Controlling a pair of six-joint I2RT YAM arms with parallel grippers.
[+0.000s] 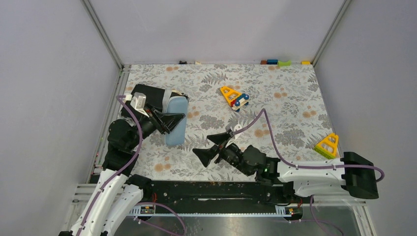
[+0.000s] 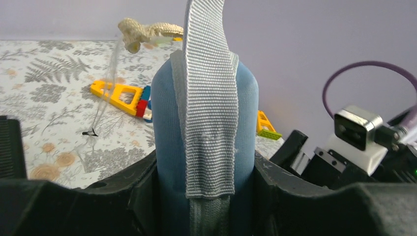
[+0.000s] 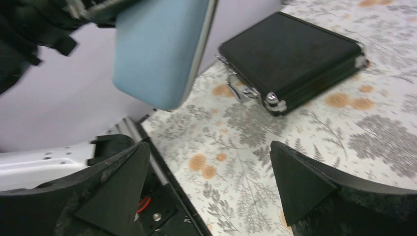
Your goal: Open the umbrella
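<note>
- While my left hand [image 2: 204, 206] clamps the blue sleeve [image 2: 167, 137], I cannot tell whether the umbrella is inside.
- Grey strap [image 2: 209, 98] runs up its face.
- Right hand [image 3: 207, 147] gapes wide, empty.

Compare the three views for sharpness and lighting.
Right wrist view: slightly smeared, black case and blue pouch soft-edged. Left wrist view: grey strap weave crisp, yellow toy behind softer. Top view: evenly lit, sharp, no glare on the table.
</note>
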